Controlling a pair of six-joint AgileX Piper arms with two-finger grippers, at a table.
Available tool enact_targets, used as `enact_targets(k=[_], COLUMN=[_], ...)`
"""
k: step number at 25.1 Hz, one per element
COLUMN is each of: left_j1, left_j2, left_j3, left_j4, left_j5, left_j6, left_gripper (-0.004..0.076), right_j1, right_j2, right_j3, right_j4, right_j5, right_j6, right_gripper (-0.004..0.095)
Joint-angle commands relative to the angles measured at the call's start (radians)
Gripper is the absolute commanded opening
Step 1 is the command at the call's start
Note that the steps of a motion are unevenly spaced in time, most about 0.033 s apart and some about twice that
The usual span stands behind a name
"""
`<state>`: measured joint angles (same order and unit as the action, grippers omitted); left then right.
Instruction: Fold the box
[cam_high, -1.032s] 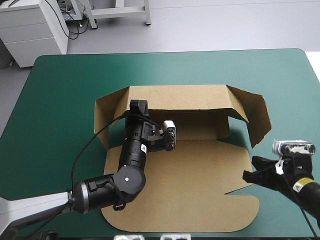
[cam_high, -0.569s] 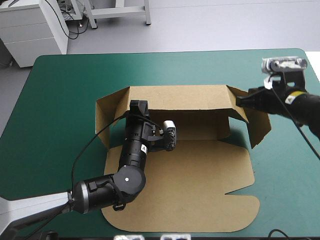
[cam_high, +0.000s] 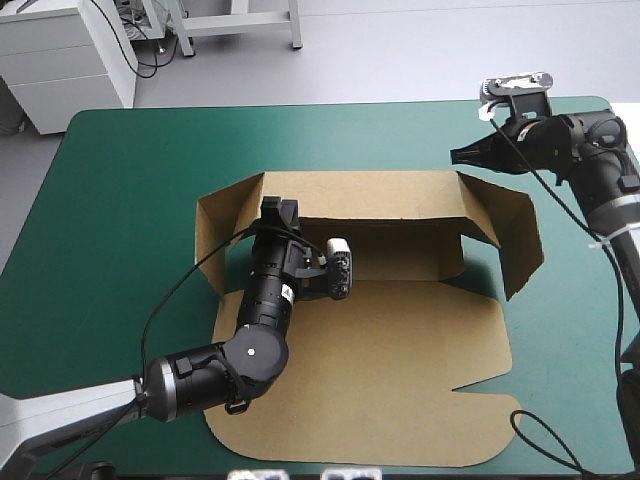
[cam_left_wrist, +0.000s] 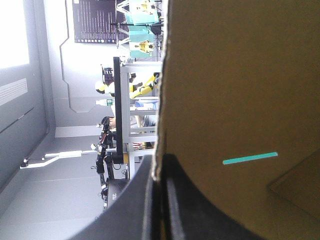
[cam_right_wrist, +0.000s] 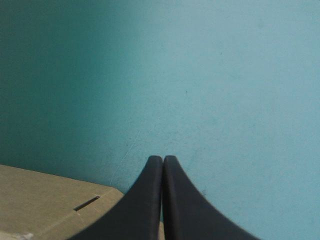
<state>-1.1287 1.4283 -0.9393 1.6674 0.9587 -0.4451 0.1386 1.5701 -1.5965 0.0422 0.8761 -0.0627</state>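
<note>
Box (cam_high: 380, 350), a cut sheet of brown board, sits at the middle of the desk with the teal-green cover (cam_high: 120, 200), partly raised: long back wall (cam_high: 370, 195) upright along the far side, left side wall (cam_high: 215, 235) and right side wall (cam_high: 515, 240) standing but splayed outward, wide front panel (cam_high: 380, 400) flat toward the near edge. Left hand (cam_high: 278, 212), two broad black fin-shaped fingers, reaches across the flat board from the near left and grips the top edge of the back wall near its left corner. Left wrist view agrees: the hand (cam_left_wrist: 159, 160) is all but closed, board edge pinched between the fingers, brown sheet (cam_left_wrist: 235, 90) rising beside it. Right hand (cam_high: 460, 155), the same black fins, hangs beyond the box's far right corner, apart from the board, over bare cover. Right wrist view: the hand (cam_right_wrist: 162, 159) pressed to a single point, holding nothing, a slotted corner of board (cam_right_wrist: 45, 202) just beside the tip. Judgement: the step in hand looks like bringing the right side wall in square. To do it well, use the left grip as the anchor so the back wall does not tip; bring the right hand down outside the splayed wall and push near the crease, not the free edge; go slowly, since board springs back and the sheet may slide on the cover
</note>
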Motion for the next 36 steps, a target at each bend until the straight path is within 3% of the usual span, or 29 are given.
enact_targets(k=[1,7,17,29,36], left_j1=[0.023,0.075,0.075,0.075,0.075], left_j2=[-0.035,0.035,0.042,0.042,0.042], left_j3=[-0.026,-0.026,-0.026,-0.026,-0.026], left_j4=[0.11,0.149,0.165,0.165,0.165], left_j5=[0.025,0.013,0.027,0.027,0.027], left_j6=[-0.022,-0.022,-0.022,-0.013,0.001], left_gripper=[-0.0008,-0.0008,-0.0008,-0.0008,-0.0008], right_j1=[-0.006,-0.006,-0.006,-0.033,-0.114], right_j2=[-0.022,-0.018,-0.094,-0.207,-0.209], right_j3=[-0.032,-0.009,0.196,0.212,0.212], right_j4=[0.004,0.002,0.071,0.074,0.257], right_j5=[-0.05,0.043,-0.04,0.137,0.226], right_j6=[0.013,-0.004,-0.026,-0.087,-0.191], right_gripper=[-0.0014,-0.0014,-0.0014,-0.0014,-0.0014])
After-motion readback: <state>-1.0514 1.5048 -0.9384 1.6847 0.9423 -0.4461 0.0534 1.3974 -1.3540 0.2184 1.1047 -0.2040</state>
